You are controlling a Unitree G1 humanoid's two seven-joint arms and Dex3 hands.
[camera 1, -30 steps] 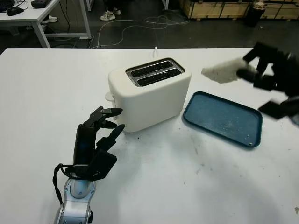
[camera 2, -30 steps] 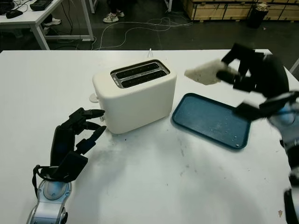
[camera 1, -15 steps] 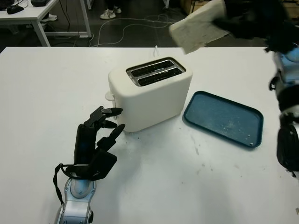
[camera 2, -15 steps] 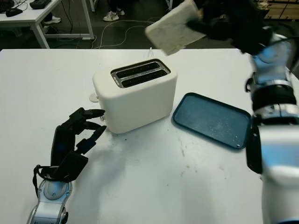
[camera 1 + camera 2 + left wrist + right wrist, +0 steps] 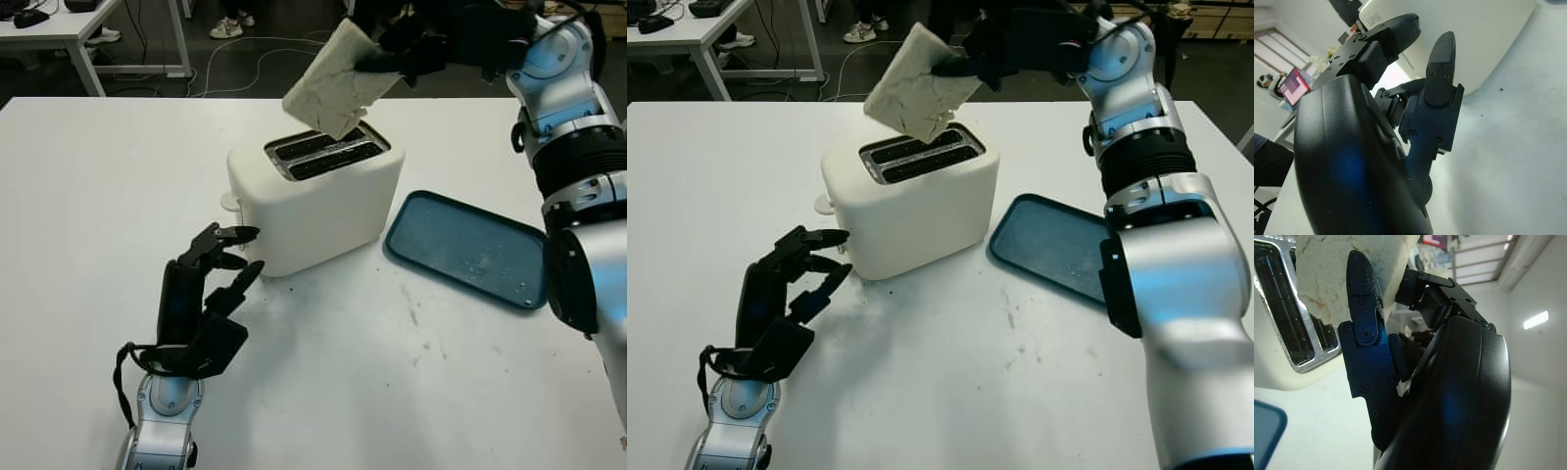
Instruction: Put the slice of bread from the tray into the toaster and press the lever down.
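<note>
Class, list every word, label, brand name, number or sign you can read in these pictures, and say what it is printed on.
None can be read.
The toaster, the tray and the slice of bread in the right hand carry no visible print.

The right robot hand (image 5: 416,44) grips the slice of bread (image 5: 331,83) tilted above the slots of the white toaster (image 5: 313,191) on the worktop (image 5: 88,176). The blue tray (image 5: 468,250) lies beside it. The left robot hand (image 5: 211,279) sits open near the toaster's front.
</note>
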